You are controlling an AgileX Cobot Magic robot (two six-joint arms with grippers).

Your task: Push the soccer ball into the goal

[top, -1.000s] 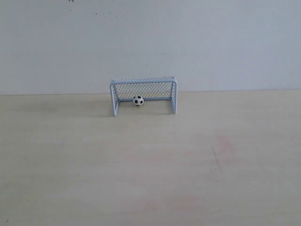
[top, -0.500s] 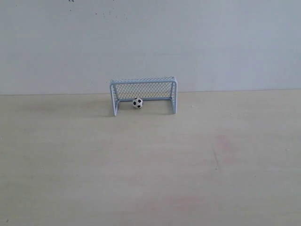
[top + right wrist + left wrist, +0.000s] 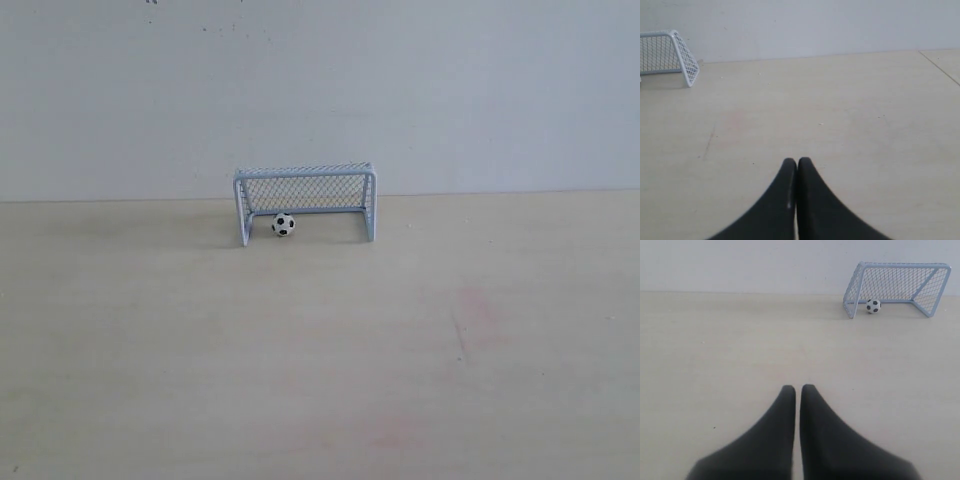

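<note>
the soccer ball [image 3: 283, 224] rests on the desk [image 3: 320, 350] just inside the goal [image 3: 305, 174], near one post. the left claw [image 3: 797, 388] and right claw [image 3: 793, 161] are both pressed together, empty. the ball lies well ahead of the left claw, which seems nearer.

The left gripper [image 3: 797, 388] shows two matte black fingers [image 3: 780, 435], broad at the base and curving in to narrow, rounded tips. The right gripper [image 3: 797, 160] has the same smooth black fingers [image 3: 815, 205], one bearing a tiny pale speck near its inner edge.
</note>
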